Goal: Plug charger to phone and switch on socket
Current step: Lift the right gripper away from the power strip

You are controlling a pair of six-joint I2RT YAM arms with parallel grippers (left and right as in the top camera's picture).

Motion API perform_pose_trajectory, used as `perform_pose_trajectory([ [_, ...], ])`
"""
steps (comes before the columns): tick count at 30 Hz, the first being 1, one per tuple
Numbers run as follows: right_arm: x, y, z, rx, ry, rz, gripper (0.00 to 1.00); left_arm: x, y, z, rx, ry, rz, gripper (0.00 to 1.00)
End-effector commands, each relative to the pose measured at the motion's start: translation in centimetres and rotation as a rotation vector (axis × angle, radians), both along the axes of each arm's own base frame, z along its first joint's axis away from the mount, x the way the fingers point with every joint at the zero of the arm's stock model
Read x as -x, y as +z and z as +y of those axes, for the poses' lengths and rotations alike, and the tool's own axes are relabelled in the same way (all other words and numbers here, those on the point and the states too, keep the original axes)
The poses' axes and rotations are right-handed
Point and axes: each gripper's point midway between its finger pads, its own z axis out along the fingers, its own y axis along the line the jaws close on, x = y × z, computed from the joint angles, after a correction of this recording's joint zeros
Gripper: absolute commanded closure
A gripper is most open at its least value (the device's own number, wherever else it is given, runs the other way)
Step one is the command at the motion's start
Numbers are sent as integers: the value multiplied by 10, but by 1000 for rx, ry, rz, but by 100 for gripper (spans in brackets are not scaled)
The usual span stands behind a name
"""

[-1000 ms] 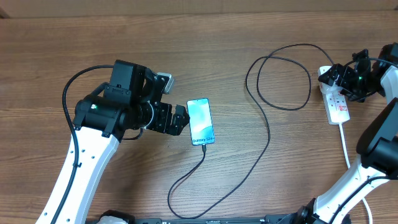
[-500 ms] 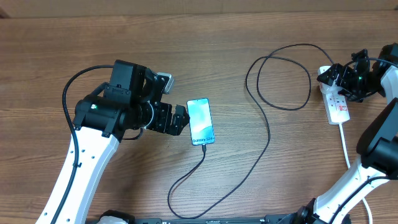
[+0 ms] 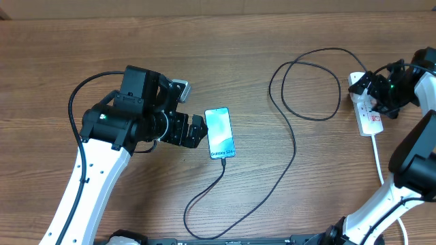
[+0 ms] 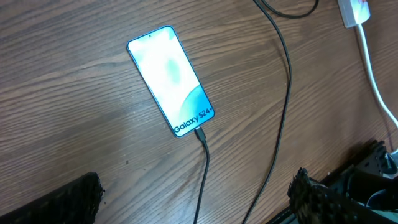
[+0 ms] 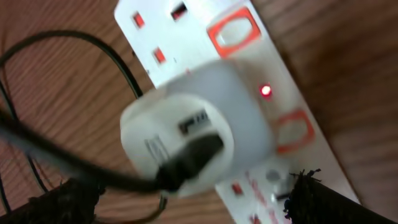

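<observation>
Black charger (image 4: 205,168) in phone (image 4: 169,78), socket (image 5: 200,48) LED (image 5: 266,91) lit red

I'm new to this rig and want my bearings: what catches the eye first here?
The phone, in the middle of the overhead view, glows light blue, with the black charger plugged into its Galaxy-labelled end. At that view's right edge, the white socket carries a bulky white adapter, and a small red light glows beside it.
</observation>
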Motion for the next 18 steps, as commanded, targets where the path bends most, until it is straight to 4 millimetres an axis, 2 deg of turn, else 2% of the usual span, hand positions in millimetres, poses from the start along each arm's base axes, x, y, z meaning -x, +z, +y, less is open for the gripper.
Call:
perform_pose_trajectory([
  [1, 2, 62, -6, 91, -51, -94, 0, 2, 11, -5, 18, -33, -38, 0],
  [4, 16, 103, -2, 155, -71, -133, 0, 2, 11, -4, 18, -32, -38, 1],
  [7, 32, 135, 3, 201, -120, -147, 0, 2, 11, -5, 18, -33, -38, 1],
  [13, 58, 206, 29, 227, -173, -290, 0, 2, 11, -5, 18, -33, -38, 0],
  [14, 66, 225, 35, 246, -191, -338, 0, 2, 11, -5, 18, -33, -38, 1],
  [18, 84, 258, 44, 279, -202, -427, 0, 2, 11, -5, 18, -33, -38, 0],
])
